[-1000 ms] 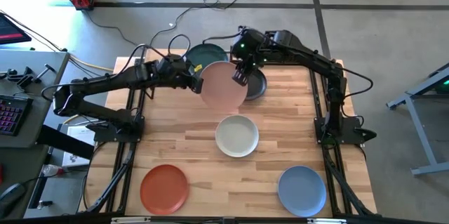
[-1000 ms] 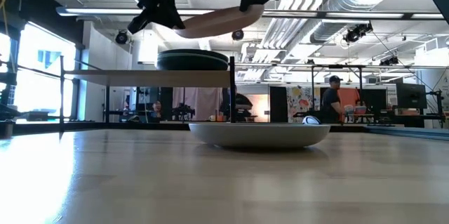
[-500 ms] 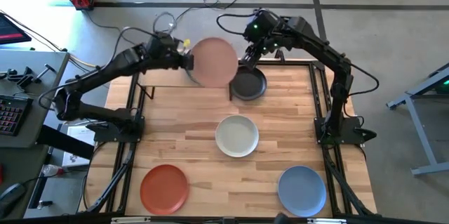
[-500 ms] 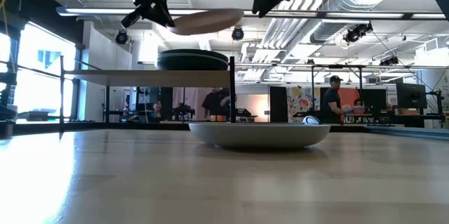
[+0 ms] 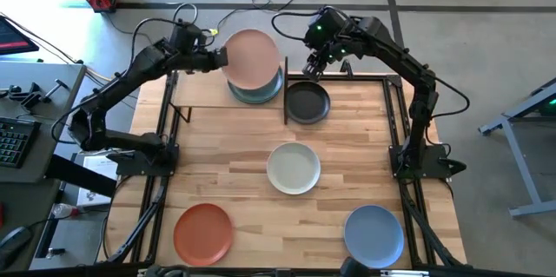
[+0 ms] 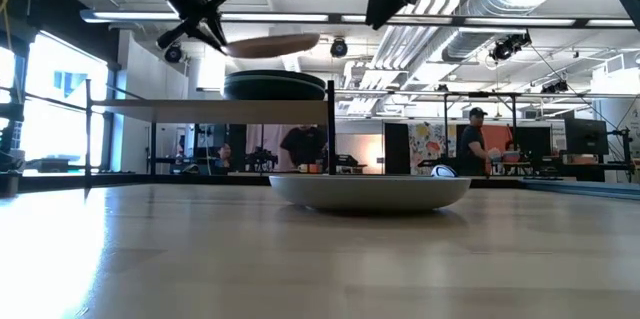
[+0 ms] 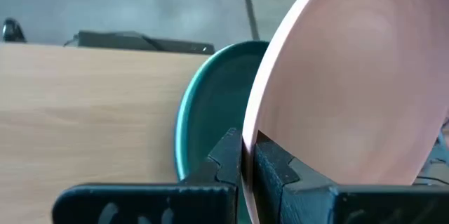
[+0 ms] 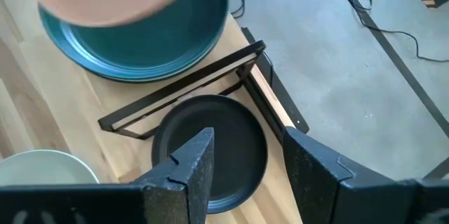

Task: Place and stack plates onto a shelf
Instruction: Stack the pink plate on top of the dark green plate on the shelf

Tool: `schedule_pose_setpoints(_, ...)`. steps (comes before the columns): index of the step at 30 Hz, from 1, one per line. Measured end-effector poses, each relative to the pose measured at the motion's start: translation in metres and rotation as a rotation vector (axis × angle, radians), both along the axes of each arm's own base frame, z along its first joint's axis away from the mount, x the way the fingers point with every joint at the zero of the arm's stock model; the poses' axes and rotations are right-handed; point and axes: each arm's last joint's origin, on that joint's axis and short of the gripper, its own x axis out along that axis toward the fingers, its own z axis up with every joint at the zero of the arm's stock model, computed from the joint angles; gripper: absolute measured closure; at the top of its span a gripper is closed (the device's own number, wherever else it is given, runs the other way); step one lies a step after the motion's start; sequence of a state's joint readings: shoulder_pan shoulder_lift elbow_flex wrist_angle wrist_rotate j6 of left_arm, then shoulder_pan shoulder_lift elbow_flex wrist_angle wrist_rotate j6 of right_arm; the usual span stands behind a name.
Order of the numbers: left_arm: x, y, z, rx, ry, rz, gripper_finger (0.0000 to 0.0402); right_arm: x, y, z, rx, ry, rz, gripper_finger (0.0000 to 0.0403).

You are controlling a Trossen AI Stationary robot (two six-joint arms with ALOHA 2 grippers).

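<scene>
My left gripper (image 5: 215,58) is shut on a pink plate (image 5: 252,58) and holds it in the air over a stack topped by a dark teal plate (image 5: 258,93). That stack (image 6: 277,86) rests on the light-wood shelf (image 5: 204,95) at the far left. My right gripper (image 5: 311,67) hangs open in the air above a charcoal plate (image 5: 307,103), which lies flat on the table right of the shelf's black upright (image 5: 285,95). Its fingers (image 8: 196,161) have nothing between them. My left gripper pinches the pink plate's rim (image 7: 250,136) on the side toward the table's left, with one finger on the upper face and one on the underside. The fingers come from the left, slanting down. The plate (image 6: 275,45) hangs nearly level, clear of the teal stack.
An off-white plate (image 5: 293,168) lies at the table's middle, a terracotta plate (image 5: 203,234) near left and a blue plate (image 5: 373,235) near right. The shelf's left half is bare board. People stand in the room beyond the table.
My left gripper has swung toward the table's far left edge with the pink plate and has rolled, so the plate now hangs over the teal stack and lies more level. My right gripper has drawn back from the plate's right rim, going up and toward the far right.
</scene>
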State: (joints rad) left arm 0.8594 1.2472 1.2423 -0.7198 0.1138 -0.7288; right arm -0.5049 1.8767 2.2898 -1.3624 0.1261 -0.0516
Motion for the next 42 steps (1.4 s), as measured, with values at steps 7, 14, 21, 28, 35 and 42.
schedule_pose_setpoints(7,0.009,0.016,-0.019,-0.076,0.037,-0.015,0.0394,0.000,0.000,0.000,0.001,0.000,0.004,0.0256)
schedule_pose_setpoints(14,0.015,0.022,-0.034,-0.139,0.076,-0.045,0.0394,0.000,0.000,0.000,0.002,0.000,0.003,0.0256)
schedule_pose_setpoints(21,0.016,0.024,-0.036,-0.143,0.085,-0.045,0.0394,0.000,0.000,0.000,0.007,-0.003,-0.005,0.0256)
schedule_pose_setpoints(28,0.014,0.025,-0.036,-0.140,0.091,-0.040,0.0394,0.000,0.000,0.000,0.007,-0.002,-0.005,0.0256)
schedule_pose_setpoints(35,0.014,0.025,-0.036,-0.131,0.097,-0.052,0.0378,0.000,0.001,-0.001,0.011,0.004,-0.005,0.0256)
schedule_pose_setpoints(42,0.014,0.025,-0.036,-0.128,0.100,-0.051,0.0341,0.000,0.001,-0.001,0.011,0.005,-0.005,0.0256)
